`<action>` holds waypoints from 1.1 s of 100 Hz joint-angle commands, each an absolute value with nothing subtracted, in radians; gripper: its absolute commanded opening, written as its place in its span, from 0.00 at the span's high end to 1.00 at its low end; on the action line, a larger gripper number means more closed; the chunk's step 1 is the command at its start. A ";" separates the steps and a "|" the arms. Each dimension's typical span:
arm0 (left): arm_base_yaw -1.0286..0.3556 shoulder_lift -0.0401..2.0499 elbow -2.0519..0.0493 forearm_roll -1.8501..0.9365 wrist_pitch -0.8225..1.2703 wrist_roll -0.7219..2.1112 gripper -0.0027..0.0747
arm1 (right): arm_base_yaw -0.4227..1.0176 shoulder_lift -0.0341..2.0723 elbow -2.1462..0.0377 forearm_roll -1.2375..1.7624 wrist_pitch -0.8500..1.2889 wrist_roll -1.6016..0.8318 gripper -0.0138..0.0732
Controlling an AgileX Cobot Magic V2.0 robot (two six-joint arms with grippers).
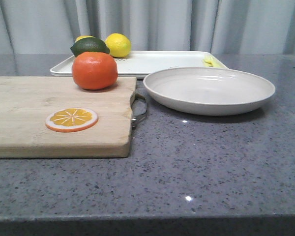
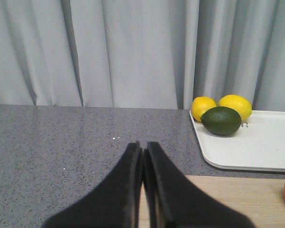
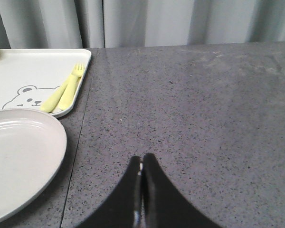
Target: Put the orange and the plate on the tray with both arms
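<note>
The orange (image 1: 94,70) sits at the far edge of a wooden cutting board (image 1: 34,128), a glossy, slightly flattened ball, just in front of the tray's near rim. Nearer the camera on the same board lies a flat orange slice (image 1: 72,119). The board's right edge carries a metal handle (image 1: 139,109), with a narrow gap between it and the plate (image 1: 209,90), a wide shallow off-white dish resting directly on the speckled grey stone counter (image 1: 196,167).

Behind both stands the rectangular white tray (image 1: 152,61), low-rimmed with rounded corners. Two lemons (image 2: 235,105) and a dark green lime (image 2: 221,120) crowd its left end; a pale yellow fork and spoon set (image 3: 64,90) lies at its right end beside a printed bear face (image 3: 24,97). The tray's middle is bare.

The left gripper (image 2: 143,148) hovers over the counter left of the tray, fingers pressed together, holding nothing. The right gripper (image 3: 142,160) hangs over open counter right of the plate, likewise clenched and empty.
</note>
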State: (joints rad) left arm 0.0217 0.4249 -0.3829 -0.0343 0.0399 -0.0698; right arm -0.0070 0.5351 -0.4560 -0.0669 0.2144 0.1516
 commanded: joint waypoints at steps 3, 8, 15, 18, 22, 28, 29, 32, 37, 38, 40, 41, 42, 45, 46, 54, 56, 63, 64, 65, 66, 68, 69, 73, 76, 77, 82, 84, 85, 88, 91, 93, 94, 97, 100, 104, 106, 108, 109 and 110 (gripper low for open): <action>0.023 0.438 -0.410 -0.035 -0.039 -0.070 0.99 | -0.013 0.545 -0.491 -0.078 0.130 0.149 0.92; 0.023 0.438 -0.413 -0.035 -0.037 -0.070 0.99 | -0.013 0.545 -0.491 -0.078 0.129 0.149 0.92; 0.023 0.438 -0.413 -0.035 -0.037 -0.070 0.99 | -0.013 0.545 -0.491 -0.078 0.129 0.149 0.92; 0.023 0.438 -0.413 -0.035 -0.037 -0.070 0.98 | -0.013 0.545 -0.491 -0.078 0.129 0.149 0.92; 0.023 0.438 -0.413 -0.035 -0.037 -0.070 0.94 | -0.013 0.545 -0.491 -0.078 0.129 0.149 0.92; 0.023 0.438 -0.413 -0.035 -0.037 -0.070 0.86 | -0.013 0.545 -0.491 -0.078 0.128 0.149 0.92; 0.023 0.438 -0.413 -0.035 -0.037 -0.070 0.85 | -0.013 0.545 -0.491 -0.078 0.128 0.149 0.92; 0.023 0.438 -0.413 -0.035 -0.037 -0.070 0.80 | -0.013 0.545 -0.491 -0.078 0.128 0.149 0.92; 0.023 0.438 -0.414 -0.035 -0.035 -0.070 0.68 | -0.013 0.545 -0.491 -0.078 0.128 0.149 0.92; 0.023 0.438 -0.414 -0.035 -0.035 -0.070 0.66 | -0.013 0.545 -0.491 -0.078 0.128 0.149 0.92; 0.023 0.438 -0.415 -0.035 -0.035 -0.070 0.61 | -0.013 0.545 -0.491 -0.078 0.128 0.149 0.92; 0.023 0.438 -0.415 -0.035 -0.035 -0.070 0.59 | -0.013 0.545 -0.491 -0.078 0.128 0.149 0.92; 0.023 0.438 -0.417 -0.035 -0.035 -0.070 0.56 | -0.013 0.545 -0.491 -0.078 0.128 0.149 0.92; 0.023 0.438 -0.419 -0.035 -0.035 -0.070 0.49 | -0.013 0.545 -0.491 -0.078 0.128 0.149 0.92; 0.023 0.438 -0.418 -0.035 -0.035 -0.070 0.48 | -0.013 0.545 -0.491 -0.078 0.128 0.149 0.92; 0.023 0.438 -0.419 -0.035 -0.035 -0.070 0.32 | -0.013 0.545 -0.491 -0.078 0.128 0.149 0.92; 0.023 0.440 -0.419 -0.035 -0.035 -0.070 0.29 | -0.013 0.545 -0.491 -0.078 0.128 0.149 0.92; 0.023 0.448 -0.419 -0.040 -0.028 -0.070 0.25 | -0.013 0.545 -0.491 -0.078 0.128 0.149 0.92; 0.023 0.450 -0.419 -0.041 -0.028 -0.070 0.24 | -0.013 0.545 -0.491 -0.078 0.128 0.149 0.92; 0.023 0.453 -0.419 -0.045 -0.026 -0.070 0.24 | -0.013 0.545 -0.491 -0.078 0.128 0.149 0.92; 0.023 0.454 -0.419 -0.046 -0.026 -0.070 0.24 | -0.013 0.545 -0.491 -0.078 0.128 0.149 0.92; 0.023 0.461 -0.419 -0.049 -0.025 -0.072 0.25 | -0.013 0.545 -0.491 -0.078 0.128 0.149 0.92; 0.023 0.463 -0.419 -0.051 -0.024 -0.072 0.25 | -0.013 0.545 -0.491 -0.078 0.128 0.149 0.92; 0.021 0.478 -0.424 -0.051 -0.019 -0.072 0.25 | -0.013 0.545 -0.491 -0.078 0.128 0.149 0.92; 0.016 0.489 -0.431 -0.051 0.000 -0.072 0.25 | -0.013 0.545 -0.491 -0.078 0.128 0.149 0.92; 0.016 0.496 -0.433 -0.051 0.000 -0.072 0.25 | -0.013 0.545 -0.491 -0.078 0.128 0.149 0.92; 0.003 0.518 -0.456 -0.060 0.037 -0.072 0.25 | -0.013 0.545 -0.491 -0.078 0.128 0.149 0.92; -0.004 0.534 -0.468 -0.066 0.060 -0.072 0.25 | -0.013 0.545 -0.491 -0.078 0.128 0.149 0.92; -0.009 0.538 -0.477 -0.068 0.066 -0.072 0.25 | -0.013 0.545 -0.491 -0.078 0.128 0.149 0.92; -0.021 0.560 -0.495 -0.070 0.096 -0.072 0.25 | -0.013 0.545 -0.491 -0.078 0.127 0.149 0.92; -0.035 0.579 -0.514 -0.070 0.118 -0.072 0.25 | -0.013 0.545 -0.491 -0.078 0.127 0.149 0.92; -0.045 0.594 -0.529 -0.072 0.133 -0.072 0.25 | -0.013 0.545 -0.491 -0.078 0.127 0.149 0.92; -0.053 0.599 -0.540 -0.072 0.138 -0.072 0.25 | -0.013 0.545 -0.491 -0.078 0.127 0.149 0.92; -0.069 0.620 -0.561 -0.074 0.158 -0.072 0.25 | -0.013 0.545 -0.491 -0.078 0.127 0.149 0.92; -0.085 0.648 -0.581 -0.074 0.173 -0.072 0.25 | -0.013 0.545 -0.491 -0.078 0.126 0.149 0.92; -0.110 0.678 -0.613 -0.076 0.192 -0.072 0.25 | -0.013 0.545 -0.491 -0.078 0.124 0.149 0.92; -0.122 0.697 -0.629 -0.078 0.198 -0.072 0.25 | -0.013 0.545 -0.491 -0.078 0.123 0.149 0.92; -0.135 0.716 -0.645 -0.078 0.206 -0.072 0.24 | -0.013 0.545 -0.491 -0.078 0.122 0.149 0.92; -0.139 0.729 -0.650 -0.081 0.211 -0.072 0.24 | -0.013 0.545 -0.491 -0.078 0.122 0.149 0.92; -0.143 0.735 -0.655 -0.081 0.212 -0.072 0.24 | -0.013 0.545 -0.491 -0.078 0.122 0.149 0.92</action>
